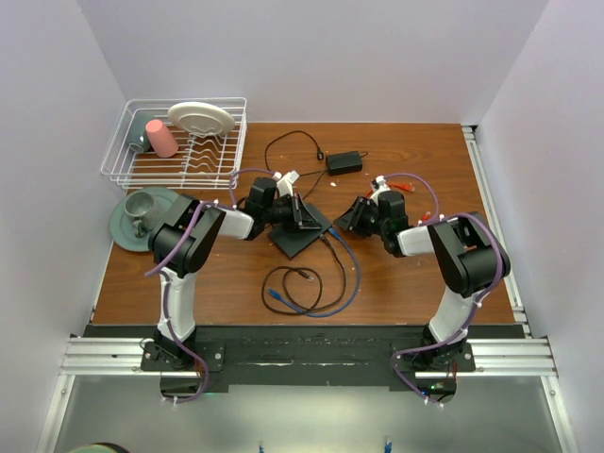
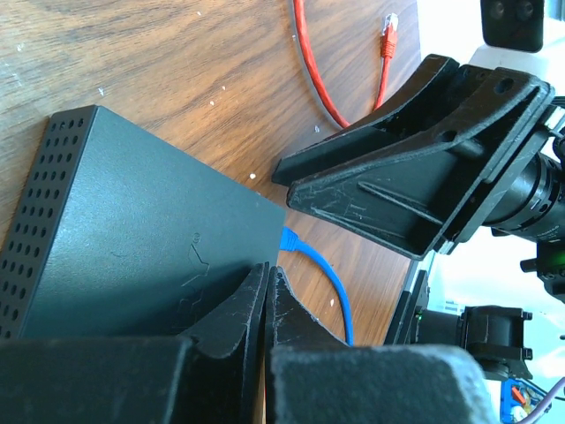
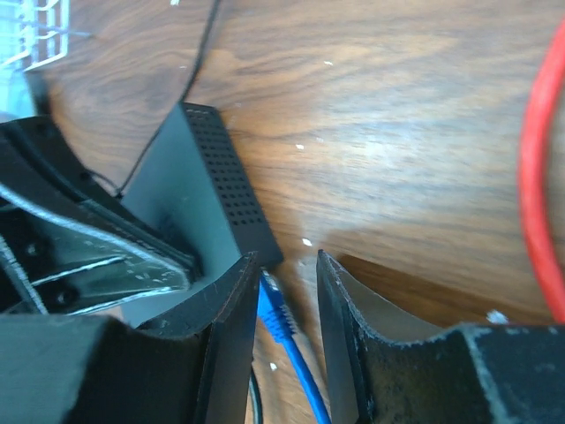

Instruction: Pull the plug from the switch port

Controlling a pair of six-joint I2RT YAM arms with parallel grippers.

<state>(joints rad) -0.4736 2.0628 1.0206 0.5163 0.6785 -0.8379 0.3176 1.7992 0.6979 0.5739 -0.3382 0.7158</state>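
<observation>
Now the switch (image 1: 304, 236) lies flat on the wooden table (image 1: 425, 283), turned at an angle, between the two grippers. The left gripper (image 2: 267, 272) is over the top of the switch, near the corner where the cable leaves. Its jaws are pressed together with only a thin slit between them, they hold nothing, and the tips come down to the black lid. I cannot tell if they really press on it. The plug (image 3: 272, 305), a blue one, sits against the socket edge of the switch. It looks not yet pulled out, though the port itself is hidden. The right gripper (image 3: 287, 258) is just beside that same edge, its jaws apart by a narrow gap, with the plug between them. One of its fingers (image 3: 221, 336) is very near the plug, but no closed grip is seen. From the plug the blue cable (image 2: 328, 272) runs away from the switch toward the arm bases and makes one wide bend there. A red cable (image 2: 311, 71) lies on the wood beyond the right gripper, on the side away from the switch. Past the switch, toward the far wall, is a small power brick (image 1: 344, 161) with a thin black cord. Well to the left of the switch in the top view stands a white dish rack (image 1: 215, 156), and nearer to it a green plate (image 1: 121, 231) with a mug (image 1: 142, 209) on it
</observation>
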